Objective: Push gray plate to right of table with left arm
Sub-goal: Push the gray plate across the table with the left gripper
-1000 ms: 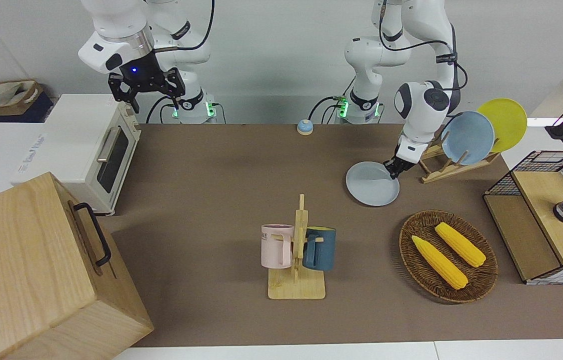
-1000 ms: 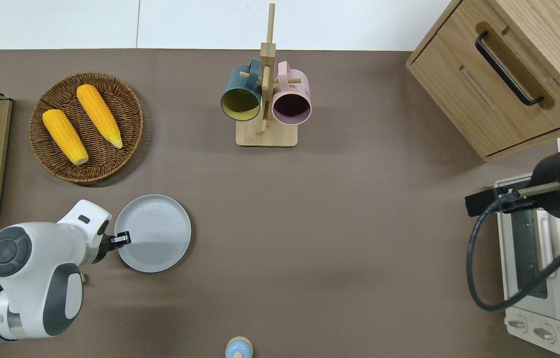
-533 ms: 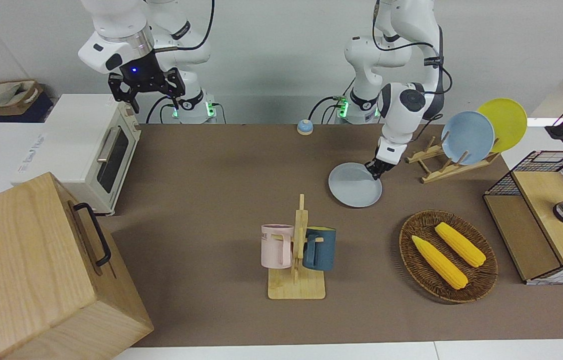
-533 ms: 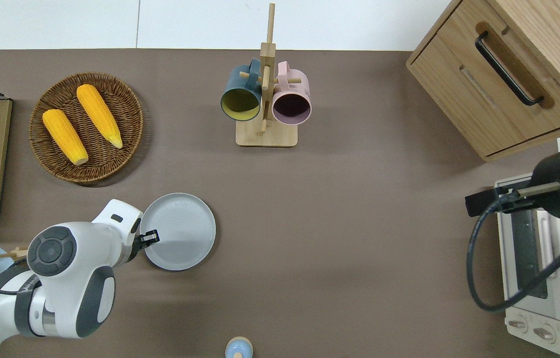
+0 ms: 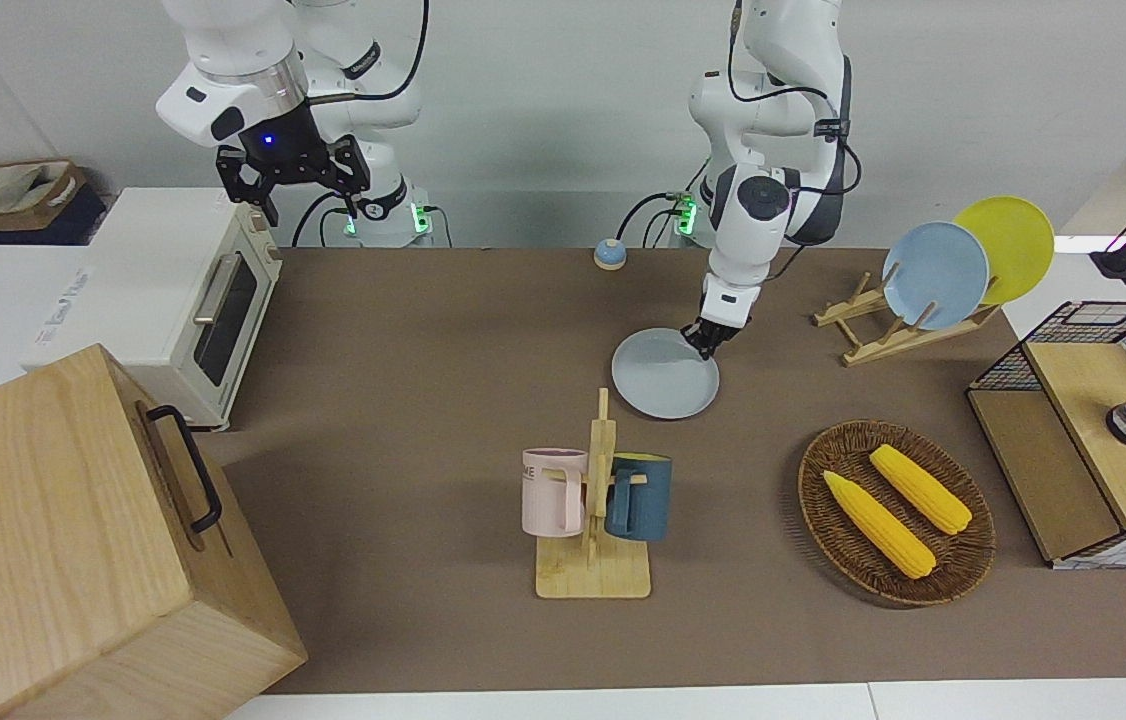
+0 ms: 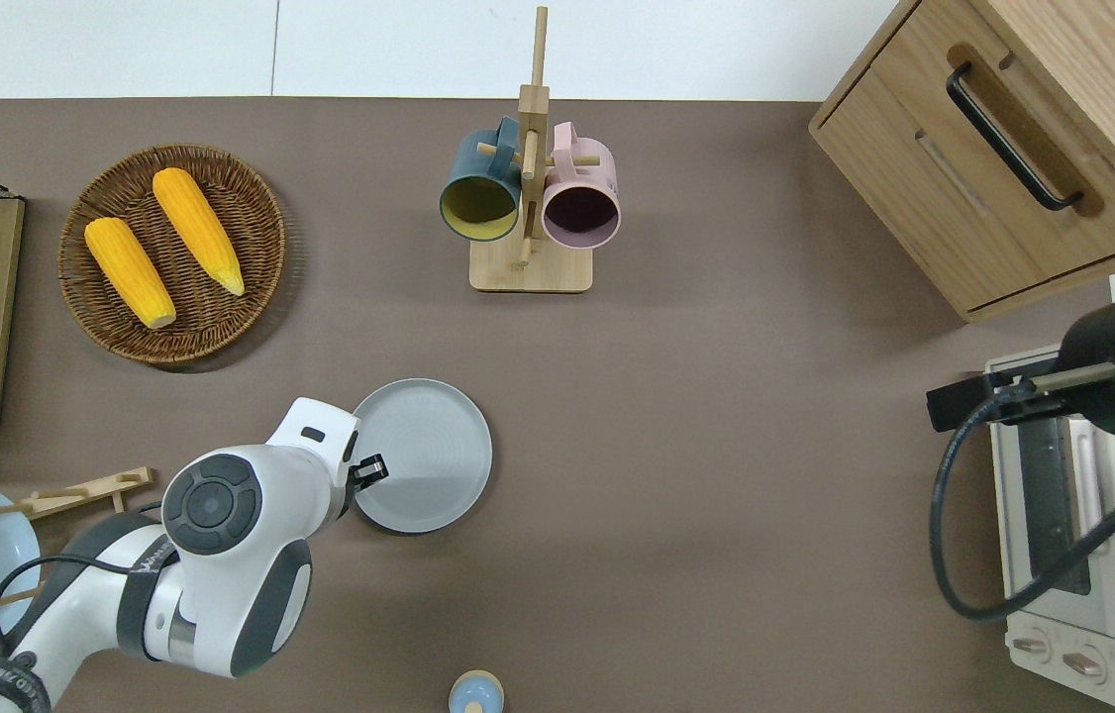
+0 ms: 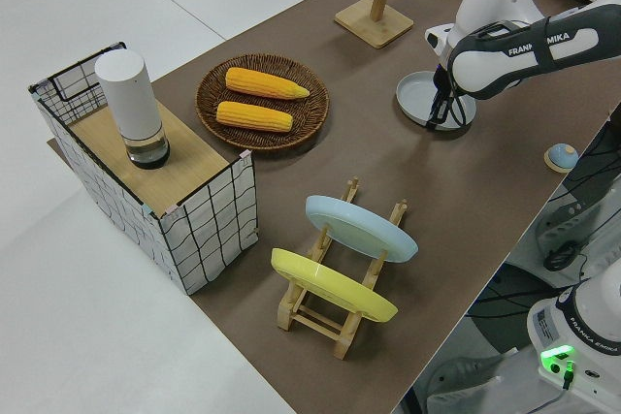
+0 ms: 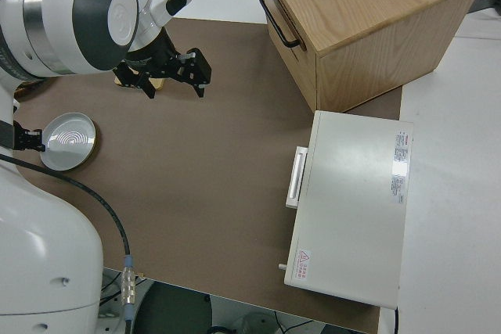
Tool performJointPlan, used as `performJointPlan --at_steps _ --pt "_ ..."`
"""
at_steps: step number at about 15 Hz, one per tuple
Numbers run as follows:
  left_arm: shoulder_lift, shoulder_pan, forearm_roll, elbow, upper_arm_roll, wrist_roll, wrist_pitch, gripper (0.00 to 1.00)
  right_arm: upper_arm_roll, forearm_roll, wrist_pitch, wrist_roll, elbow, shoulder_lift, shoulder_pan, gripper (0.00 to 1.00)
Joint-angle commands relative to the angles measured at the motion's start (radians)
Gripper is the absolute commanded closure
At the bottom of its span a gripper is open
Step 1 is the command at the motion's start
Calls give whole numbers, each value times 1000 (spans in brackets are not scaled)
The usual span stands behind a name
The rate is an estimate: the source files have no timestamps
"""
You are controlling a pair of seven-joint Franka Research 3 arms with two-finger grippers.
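the long table (image 6: 716,446) with its matte brown cover carries a wooden mug rack (image 6: 530,198) hung with a dark teal mug (image 6: 476,193) and a pink mug (image 6: 580,198), farther from the robots than the pale gray round shallow plate (image 6: 434,456). a round wicker basket (image 6: 251,297) holding two yellow corn cobs (image 6: 161,248) sits toward the left arm's end, also farther from the robots than the plate. a slatted wooden dish rack (image 5: 873,330) bearing a sky-blue plate (image 5: 935,275) and a yellow plate (image 5: 1013,245) stands toward the left arm's end. a small blue-domed bell (image 6: 475,693) lies nearer to the robots than the plate. toward the right arm's end are a white toaster oven (image 5: 173,300) and a light wooden cabinet with a black handle (image 6: 1003,149); brown cover lies bare between these and the plate.

the plate lies flat on the table, roughly midway along it, its open face up; being round it shows no long axis. its low rim rings a smooth centre with faint concentric rings.

the left arm's small black gripper (image 6: 371,469) sits low at the plate's rim on the side toward the left arm's end, its tips touching or just inside the rim. whether its fingers are parted i cannot tell. the right arm is parked, its black gripper (image 5: 293,180) with fingers spread and holding nothing.
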Motion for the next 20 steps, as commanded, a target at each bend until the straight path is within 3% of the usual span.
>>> performJointPlan --at_steps 1,10,14,20 --pt "41 -14 -3 39 -82 -147 10 1000 15 6 -16 13 9 -3 -20 17" --pt "113 -34 6 138 -228 -390 -15 1000 15 6 -16 13 9 -3 -20 17" --pt "153 -79 14 186 -231 -471 -39 1000 15 4 -16 13 9 -3 -20 17" --pt "156 -131 16 198 -235 -545 -39 1000 17 4 -16 13 9 -3 -20 17"
